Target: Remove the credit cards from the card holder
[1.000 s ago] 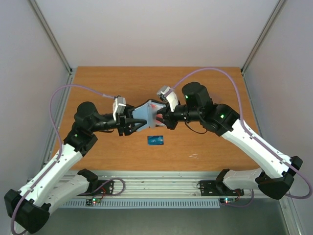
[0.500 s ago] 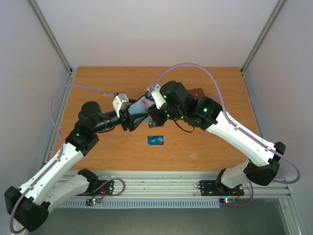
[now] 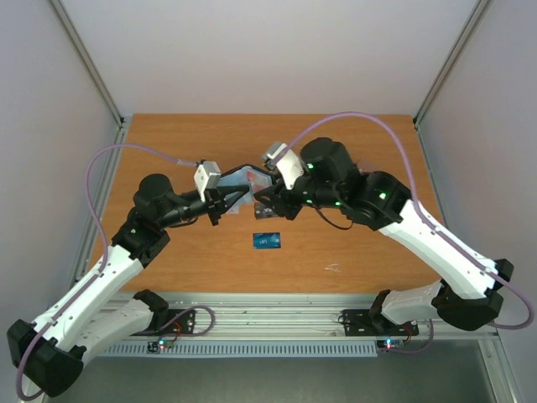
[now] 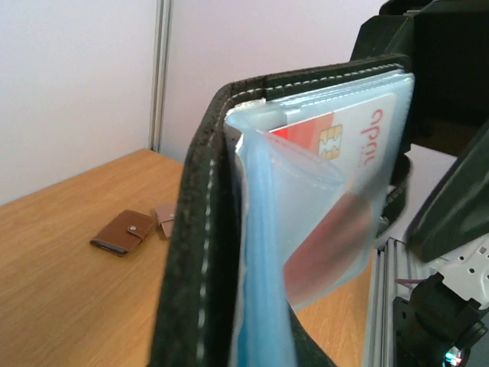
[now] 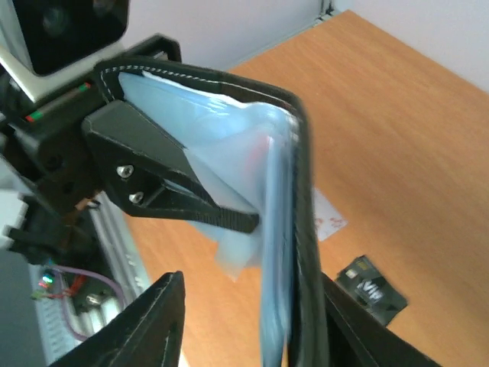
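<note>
The left claw (image 3: 237, 196) is clamped on the card holder (image 4: 195, 252), holding it open in the air above the middle of the worktop (image 3: 185, 143). The right claw (image 5: 248, 325) has its jaws apart, astride the holder's free edge, gripping nothing.

The step in hand looks like drawing out the next card. A red-and-white card (image 4: 344, 145) sits in a pale blue sleeve. The right claw should probably pinch the card alone, not the soft plastic, and pull straight along the slot while the left holds the cover firm. Catching the sleeve would likely drag the whole holder.

Count:
- One card holder.
- Three cards out on the worktop: a blue card (image 3: 268, 240) at 6 o'clock of the holder in the top view, and a white card (image 5: 327, 222) and a black card (image 5: 372, 284) at 4 o'clock of it in the right wrist view.
- One card seen inside; any others are hidden.
- Two other wallets, a brown wallet (image 4: 121, 232) and a tan-pink wallet (image 4: 163, 220), at 9 o'clock in the left wrist view.
</note>
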